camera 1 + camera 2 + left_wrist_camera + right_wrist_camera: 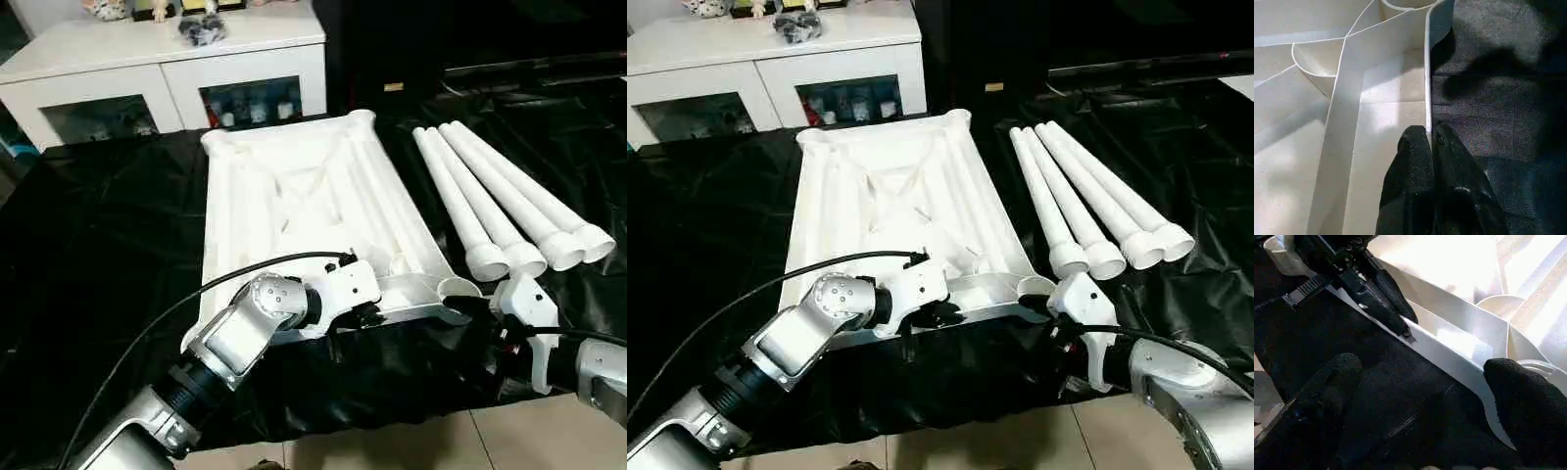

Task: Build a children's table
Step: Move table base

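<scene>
The white plastic rectangular table top (313, 211) lies upside down on the black-draped desk (98, 255), its ribbed underside facing up and its rounded corner sockets at the corners. Its long sides run away from the robot toward the white cabinet with glass doors (167, 83) that stands behind the desk.

To the right of the top, apart from it, 4 long white tubular legs (509, 211) lie side by side on the black cloth, touching one another, with their flared ends pointing toward the robot.

The left gripper (1431, 142) is at the near edge of the table top, reaching in from the left over the silver forearm. Its jaws are pressed together on the thin upright rim of that near edge: in the left wrist view one black finger sits inside the rim over the white plastic and the other outside over the black cloth, with the rim wall running between them. The right wrist view shows the same grip from the side, the 2 black fingers (1393, 296) pinching the white edge.

The right gripper (1420, 396) sits at the near right corner of the top, just beside the corner socket (458, 290). Its jaws are spread wide; one finger is over the black cloth and the other is beside the corner, and whether it touches the plastic I cannot tell
</scene>
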You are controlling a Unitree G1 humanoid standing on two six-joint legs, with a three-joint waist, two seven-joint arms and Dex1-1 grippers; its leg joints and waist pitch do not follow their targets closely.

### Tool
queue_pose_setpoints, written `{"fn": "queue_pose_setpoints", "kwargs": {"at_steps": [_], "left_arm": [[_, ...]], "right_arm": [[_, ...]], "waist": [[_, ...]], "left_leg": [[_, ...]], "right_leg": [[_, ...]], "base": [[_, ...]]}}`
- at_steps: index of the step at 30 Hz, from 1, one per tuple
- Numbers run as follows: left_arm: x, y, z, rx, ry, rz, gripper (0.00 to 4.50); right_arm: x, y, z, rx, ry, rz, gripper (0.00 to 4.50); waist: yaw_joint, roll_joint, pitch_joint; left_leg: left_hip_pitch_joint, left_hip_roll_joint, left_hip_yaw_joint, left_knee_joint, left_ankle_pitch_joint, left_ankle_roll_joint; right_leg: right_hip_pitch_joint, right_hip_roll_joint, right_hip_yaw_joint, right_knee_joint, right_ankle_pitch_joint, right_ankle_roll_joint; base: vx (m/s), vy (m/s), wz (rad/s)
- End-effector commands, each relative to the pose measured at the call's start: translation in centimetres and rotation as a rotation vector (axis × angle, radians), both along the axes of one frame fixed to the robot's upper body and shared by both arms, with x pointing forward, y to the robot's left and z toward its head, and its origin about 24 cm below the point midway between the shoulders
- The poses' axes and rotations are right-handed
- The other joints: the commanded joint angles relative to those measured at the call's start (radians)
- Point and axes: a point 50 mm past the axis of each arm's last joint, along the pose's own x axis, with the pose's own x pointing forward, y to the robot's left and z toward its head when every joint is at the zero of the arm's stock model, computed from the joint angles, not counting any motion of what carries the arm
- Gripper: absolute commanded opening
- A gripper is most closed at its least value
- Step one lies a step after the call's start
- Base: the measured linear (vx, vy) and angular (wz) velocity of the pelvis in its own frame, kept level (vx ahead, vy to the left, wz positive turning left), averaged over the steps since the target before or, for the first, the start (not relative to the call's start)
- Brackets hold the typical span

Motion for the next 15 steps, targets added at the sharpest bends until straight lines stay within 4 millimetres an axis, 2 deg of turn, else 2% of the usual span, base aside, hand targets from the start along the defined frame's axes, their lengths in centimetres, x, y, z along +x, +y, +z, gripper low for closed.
{"fn": "queue_pose_setpoints", "kwargs": {"at_steps": [1,4,6,8,11,12,13,14,15], "left_arm": [[-0.1,1.2,-0.8,0.061,0.032,0.034,0.04],[-0.5,2.1,-0.3,0.044,0.056,0.093,0.04],[-0.9,2.8,-0.2,0.046,0.061,0.135,0.04],[-1.0,3.0,-0.1,0.046,0.053,0.151,0.04],[-1.3,3.0,-0.2,0.041,0.042,0.164,0.04],[-1.3,2.9,-0.2,0.040,0.039,0.165,0.04],[-1.3,2.9,-0.3,0.042,0.039,0.171,0.04],[-1.3,2.9,-0.3,0.043,0.037,0.173,0.04],[-1.2,2.8,-0.3,0.049,0.028,0.186,0.04]], "right_arm": [[-0.2,0.4,0.5,-0.013,-0.014,0.027,4.50],[-0.3,0.6,0.4,-0.010,-0.013,0.031,4.50],[-0.4,0.8,0.3,-0.004,-0.010,0.032,4.50],[-0.4,0.9,0.3,-0.003,-0.009,0.030,4.50],[-0.4,0.9,0.1,0.000,-0.008,0.023,4.50],[-0.4,0.9,0.1,0.000,-0.009,0.021,4.50],[-0.3,1.0,0.1,0.002,-0.009,0.020,4.50],[-0.3,1.0,0.1,0.002,-0.009,0.020,4.50],[-0.3,1.0,0.1,0.003,-0.010,0.020,4.50]], "waist": [[-0.001,-0.027,-0.044],[-0.003,-0.028,-0.046],[-0.008,-0.028,-0.046],[-0.014,-0.027,-0.046],[-0.017,-0.029,-0.042],[-0.019,-0.027,-0.040],[-0.019,-0.035,-0.040],[-0.017,-0.030,-0.041],[-0.018,-0.031,-0.039]], "left_leg": [[0.016,0.097,-0.046,-0.105,-0.224,0.071],[0.015,0.098,-0.047,-0.105,-0.195,0.075],[0.009,0.097,-0.048,-0.103,-0.155,0.096],[0.012,0.097,-0.046,-0.101,-0.162,0.105],[0.013,0.097,-0.046,-0.104,-0.199,0.094],[0.014,0.097,-0.046,-0.107,-0.223,0.082],[0.014,0.097,-0.045,-0.108,-0.231,0.079],[0.016,0.097,-0.046,-0.108,-0.236,0.074],[0.016,0.097,-0.046,-0.109,-0.242,0.067]], "right_leg": [[0.027,-0.050,0.018,-0.064,-0.165,-0.264],[0.032,-0.052,0.018,-0.059,-0.130,-0.267],[0.034,-0.051,0.016,-0.056,-0.090,-0.272],[0.031,-0.049,0.015,-0.058,-0.102,-0.279],[0.029,-0.048,0.015,-0.065,-0.163,-0.274],[0.027,-0.046,0.015,-0.067,-0.190,-0.266],[0.027,-0.045,0.015,-0.069,-0.200,-0.262],[0.025,-0.046,0.016,-0.067,-0.208,-0.261],[0.024,-0.045,0.016,-0.069,-0.210,-0.256]], "base": [[0.000,0.000,0.00],[0.000,0.000,0.00],[0.000,0.000,0.00],[0.000,0.000,0.00],[0.000,0.000,0.00],[0.000,0.000,0.00],[0.000,0.000,0.00],[0.000,0.000,0.00],[0.000,0.000,0.00]]}}
